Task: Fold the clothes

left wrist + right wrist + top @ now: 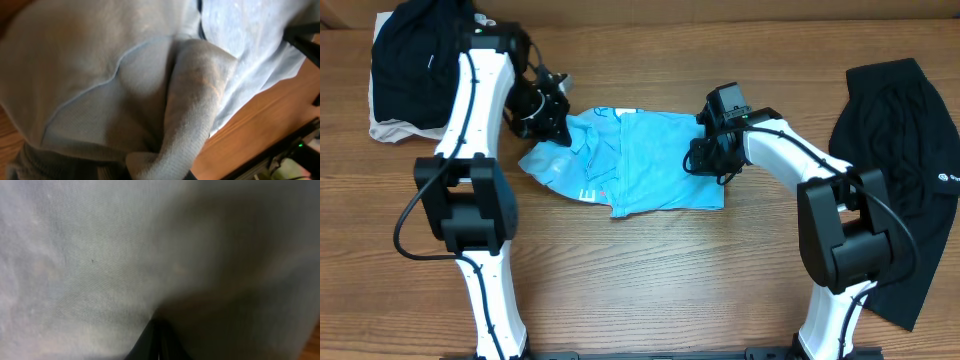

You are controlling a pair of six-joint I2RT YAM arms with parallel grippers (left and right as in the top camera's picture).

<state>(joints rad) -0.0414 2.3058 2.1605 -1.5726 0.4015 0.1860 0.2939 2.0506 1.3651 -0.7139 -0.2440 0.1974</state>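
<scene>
Both grippers pinched onto the light blue T-shirt (640, 160), mid-table (650, 290).

Your left gripper (552, 128) sits at the shirt's upper-left edge, arm reaching in from the left. Its jaws are pressed together on a raised ridge of cloth (192, 100) that fills the left wrist view. Your right gripper (705, 155) is at the shirt's right edge with the elbow bent, its fingertips (157, 340) closed to a thin dark point on the fabric. The shirt lies crumpled and doubled over itself, with lettering showing at its lower-left hem. A black garment (405, 60) is heaped on a beige garment (390, 128) in the far-left corner. A second black garment (905, 170) is spread at the right, well apart from the shirt.
</scene>
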